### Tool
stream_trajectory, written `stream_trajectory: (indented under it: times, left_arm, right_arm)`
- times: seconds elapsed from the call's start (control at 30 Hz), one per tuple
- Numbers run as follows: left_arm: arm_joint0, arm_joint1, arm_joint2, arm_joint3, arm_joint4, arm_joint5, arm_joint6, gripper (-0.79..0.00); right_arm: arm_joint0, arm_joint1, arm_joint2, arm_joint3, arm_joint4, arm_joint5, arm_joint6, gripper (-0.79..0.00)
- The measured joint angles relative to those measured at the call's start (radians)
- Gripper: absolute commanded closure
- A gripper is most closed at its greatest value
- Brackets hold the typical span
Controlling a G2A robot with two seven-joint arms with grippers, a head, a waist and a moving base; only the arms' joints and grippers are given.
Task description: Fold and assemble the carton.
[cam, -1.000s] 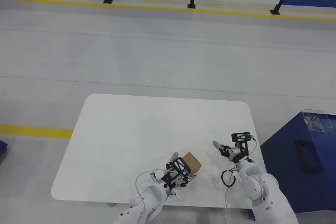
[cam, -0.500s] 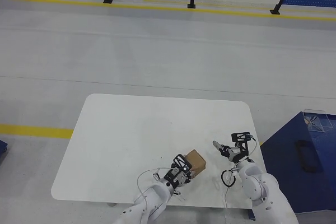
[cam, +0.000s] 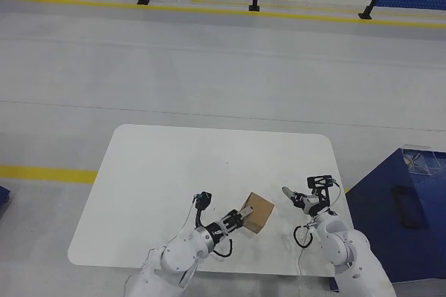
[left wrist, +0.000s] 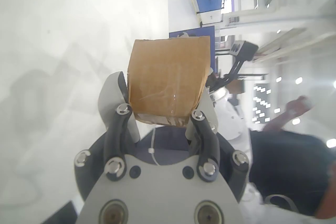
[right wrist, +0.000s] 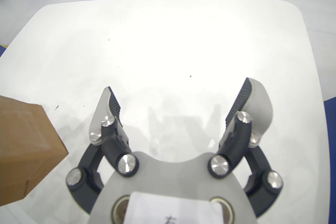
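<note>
A brown cardboard carton [cam: 257, 211] is held closed up as a small box in the air over the front part of the white table [cam: 178, 171]. My left gripper [cam: 240, 218] is shut on the carton [left wrist: 168, 80], one finger on each side of its taped end. The carton's corner [right wrist: 23, 146] also appears in the right wrist view. My right gripper [cam: 297, 199] hangs open to the right of the carton with nothing between its fingers [right wrist: 111, 104], a gap apart from the box.
A dark blue bin [cam: 409, 215] stands off the table's right side. The far and left parts of the table are bare white surface. A yellow floor line [cam: 37, 174] runs to the left.
The left arm has swung round to the left of the carton, its wrist now lower left. The carton has shifted a little right and away. The right arm has kept still.
</note>
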Motion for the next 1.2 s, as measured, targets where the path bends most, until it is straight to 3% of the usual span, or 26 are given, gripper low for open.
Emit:
stream_trajectory:
  times: [0.07,0.1,0.13,0.17,0.4,0.57,0.6,0.63,0.67,0.7,0.8,0.93,1.03,1.2]
  left_arm:
    - [-0.024,-0.001,-0.004,0.047,-0.044,0.057,-0.007,0.000]
    - [-0.030,-0.002,-0.002,0.059,-0.050,0.073,-0.014,-0.252]
    - [-0.037,-0.002,-0.001,0.074,-0.066,0.090,-0.023,-0.388]
    - [-0.042,-0.002,-0.002,0.083,-0.073,0.103,-0.025,-0.785]
    - [-0.045,0.009,-0.029,0.088,-0.055,0.172,-0.001,-0.785]
    - [0.028,0.028,-0.051,-0.065,0.081,0.123,0.121,-0.785]
    - [0.047,0.032,-0.044,-0.104,0.130,0.099,0.157,-0.637]
    - [0.071,0.037,-0.029,-0.151,0.211,0.062,0.207,-0.339]
    - [0.087,0.040,-0.012,-0.181,0.284,0.031,0.243,-0.197]
    - [0.100,0.044,0.008,-0.202,0.366,-0.001,0.277,0.000]
    - [0.118,0.052,0.077,-0.214,0.641,-0.041,0.369,0.000]
    - [0.111,0.049,0.158,-0.178,0.894,-0.001,0.438,0.000]
    - [0.096,0.042,0.195,-0.142,0.969,0.043,0.438,0.000]
    - [0.072,0.034,0.204,-0.104,0.918,0.025,0.429,0.000]
  right_arm:
    - [0.000,0.000,0.000,0.000,0.000,0.000,0.000,-0.785]
    - [0.000,0.000,0.000,0.000,0.000,0.000,0.000,-0.785]
    - [0.000,0.000,0.000,0.000,0.000,0.000,0.000,-0.785]
    - [0.000,0.000,0.000,0.000,0.000,0.000,0.000,-0.785]
    - [0.000,0.000,0.000,0.000,0.000,0.000,0.000,-0.785]
    - [0.000,0.000,0.000,0.000,0.000,0.000,0.000,-0.785]
    - [0.000,0.000,0.000,0.000,0.000,0.000,0.000,-0.785]
    - [0.000,0.000,0.000,0.000,0.000,0.000,0.000,-0.785]
    - [0.000,0.000,0.000,0.000,0.000,0.000,0.000,-0.785]
    - [0.000,0.000,0.000,0.000,0.000,0.000,0.000,-0.785]
    - [0.000,0.000,0.000,0.000,0.000,0.000,0.000,-0.785]
    - [0.000,0.000,0.000,0.000,0.000,0.000,0.000,-0.785]
    - [0.000,0.000,0.000,0.000,0.000,0.000,0.000,-0.785]
    - [0.000,0.000,0.000,0.000,0.000,0.000,0.000,-0.785]
